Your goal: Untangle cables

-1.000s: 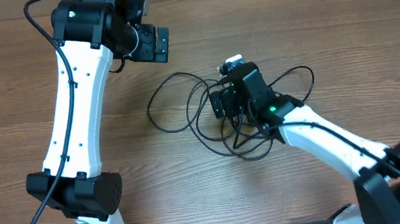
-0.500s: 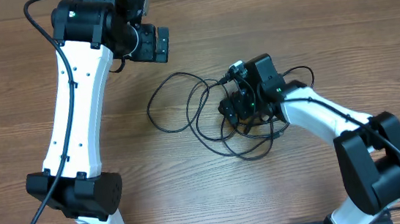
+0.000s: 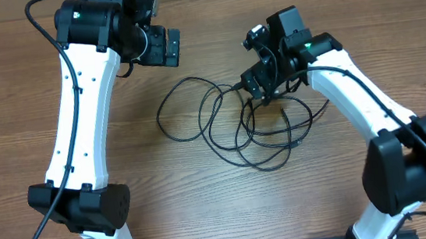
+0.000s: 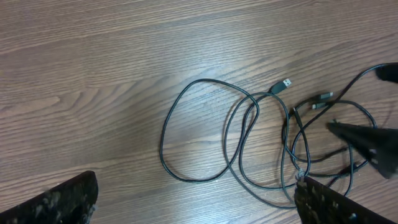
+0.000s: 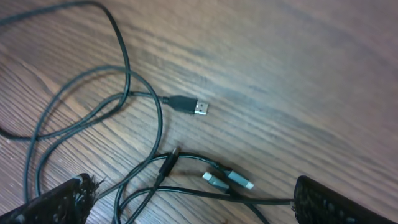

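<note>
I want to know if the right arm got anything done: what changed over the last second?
The right tool, open and empty, swung up off the cables toward the far side of the table. The loops that were under it look unchanged. Nothing visibly taken hold of or let go. The left tool stayed open and still.

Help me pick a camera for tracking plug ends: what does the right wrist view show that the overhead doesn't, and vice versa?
Only the right wrist: the plug ends up close, a silver-tipped USB plug and two smaller plugs. Only the overhead: the open left gripper and the whole tangle's outline. Both: the black cables, the wooden table and the open right gripper.
</note>
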Tool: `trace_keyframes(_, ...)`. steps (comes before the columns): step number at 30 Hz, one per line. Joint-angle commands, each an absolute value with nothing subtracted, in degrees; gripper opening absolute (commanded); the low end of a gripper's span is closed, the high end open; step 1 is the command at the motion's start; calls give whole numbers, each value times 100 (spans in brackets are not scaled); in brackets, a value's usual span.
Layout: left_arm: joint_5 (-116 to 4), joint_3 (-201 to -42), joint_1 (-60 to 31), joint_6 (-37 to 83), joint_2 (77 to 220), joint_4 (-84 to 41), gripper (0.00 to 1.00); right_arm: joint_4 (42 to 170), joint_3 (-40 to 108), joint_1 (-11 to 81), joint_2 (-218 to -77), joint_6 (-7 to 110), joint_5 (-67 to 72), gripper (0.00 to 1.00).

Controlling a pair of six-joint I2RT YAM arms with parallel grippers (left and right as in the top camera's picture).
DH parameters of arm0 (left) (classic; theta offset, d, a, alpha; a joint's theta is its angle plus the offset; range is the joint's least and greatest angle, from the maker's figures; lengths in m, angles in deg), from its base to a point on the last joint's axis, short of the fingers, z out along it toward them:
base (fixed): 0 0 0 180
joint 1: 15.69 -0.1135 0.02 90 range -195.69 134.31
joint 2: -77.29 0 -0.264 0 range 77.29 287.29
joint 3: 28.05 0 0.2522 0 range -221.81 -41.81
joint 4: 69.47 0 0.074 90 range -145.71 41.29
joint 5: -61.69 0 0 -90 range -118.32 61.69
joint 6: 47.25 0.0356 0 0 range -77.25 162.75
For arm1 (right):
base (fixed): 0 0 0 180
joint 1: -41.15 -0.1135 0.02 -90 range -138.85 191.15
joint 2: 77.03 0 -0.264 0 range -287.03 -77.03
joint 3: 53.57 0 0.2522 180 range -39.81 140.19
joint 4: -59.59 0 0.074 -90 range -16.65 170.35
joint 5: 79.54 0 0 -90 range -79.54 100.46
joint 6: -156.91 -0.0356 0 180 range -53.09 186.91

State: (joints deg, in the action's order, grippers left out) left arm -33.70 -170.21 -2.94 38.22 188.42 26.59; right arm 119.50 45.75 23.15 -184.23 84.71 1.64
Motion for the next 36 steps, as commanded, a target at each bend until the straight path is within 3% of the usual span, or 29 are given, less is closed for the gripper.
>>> trace_keyframes(1,-3429,-17097,-292,3741,18702,2650,100,11886,4618,2216,-18889,8541,-46,100)
trace_keyframes(12,-3429,-17097,-298,3743,18713,2653,100,11471,4605,2057,-19579,8364,-455,98)
trace_keyframes(25,-3429,-17097,-292,3743,18718,2653,100,11316,4485,2009,-19785,8366,-918,74)
trace_keyframes(34,-3427,-17097,-294,3743,18718,2653,100,10844,4056,1832,-19864,8364,-936,70)
trace_keyframes(36,-3429,-17097,-283,3743,18718,2650,100,10695,4039,1781,-19868,8316,-940,64)
